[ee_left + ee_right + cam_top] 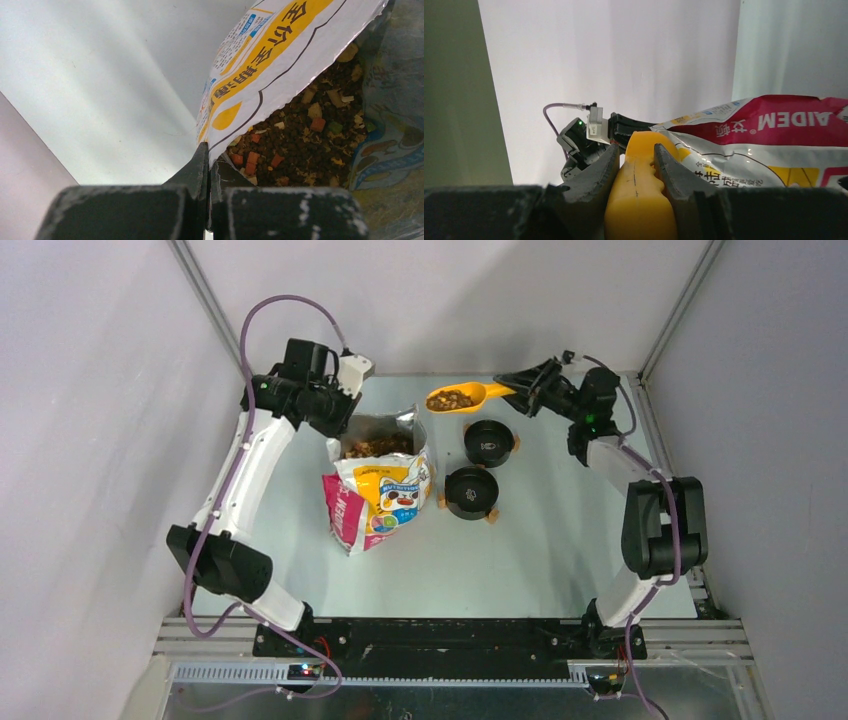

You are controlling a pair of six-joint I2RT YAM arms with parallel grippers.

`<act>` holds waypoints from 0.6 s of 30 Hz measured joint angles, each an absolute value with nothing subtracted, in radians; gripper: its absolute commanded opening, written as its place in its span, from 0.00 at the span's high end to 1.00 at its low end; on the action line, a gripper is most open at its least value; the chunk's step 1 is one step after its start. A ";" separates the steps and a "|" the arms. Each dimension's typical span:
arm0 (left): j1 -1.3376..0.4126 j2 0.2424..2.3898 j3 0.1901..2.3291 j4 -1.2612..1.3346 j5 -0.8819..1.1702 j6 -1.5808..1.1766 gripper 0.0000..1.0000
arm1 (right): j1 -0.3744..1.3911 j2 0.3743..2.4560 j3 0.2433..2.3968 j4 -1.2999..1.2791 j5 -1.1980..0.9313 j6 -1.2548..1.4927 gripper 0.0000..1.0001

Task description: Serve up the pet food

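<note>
The pet food fills the open cartoon-cat bag standing left of centre; brown kibble with orange and tan bits shows in the bag's mouth. My left gripper is shut on the bag's rim, its jaws pinching the foil edge. My right gripper is shut on the handle of a yellow scoop, which hangs level in the air behind the bowls with a load of pet food in it. The right wrist view shows the handle between both fingers.
Two black bowls sit right of the bag: the far one just under the scoop, the near one beside the bag's front. White enclosure walls stand close behind and at both sides. The bag lies ahead in the right wrist view.
</note>
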State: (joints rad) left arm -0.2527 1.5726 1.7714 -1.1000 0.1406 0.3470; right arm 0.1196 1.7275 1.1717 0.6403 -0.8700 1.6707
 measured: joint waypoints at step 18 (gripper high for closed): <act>-0.249 1.475 1.663 -1.033 0.165 0.316 1.00 | -0.135 1.531 0.941 0.616 -0.839 1.518 1.00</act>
